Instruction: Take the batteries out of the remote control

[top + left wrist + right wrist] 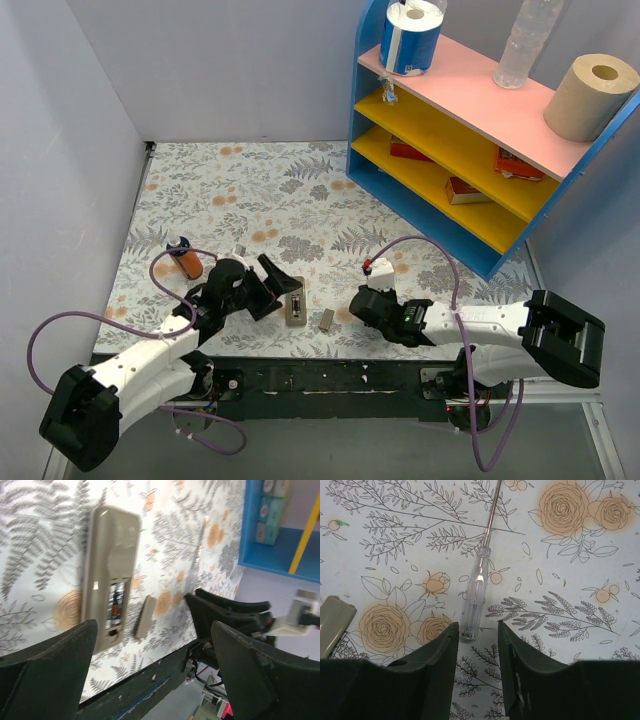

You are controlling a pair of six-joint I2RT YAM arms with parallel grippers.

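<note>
Down on the floral-print tablecloth [250, 190] between grey walls [60, 150], your slim grey-backed remote control [110, 565] lies with dark cylindrical batteries [116, 602] inside; left gripper [152, 630] gapes empty beside it, right gripper [477, 627] barely parted, empty.

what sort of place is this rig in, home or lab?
Probably a staged lab cell, not a real home: plain grey partition walls close it in, a floral cloth serves as the work surface, and a small coloured shelf holds props like a paper roll and a bottle.
</note>
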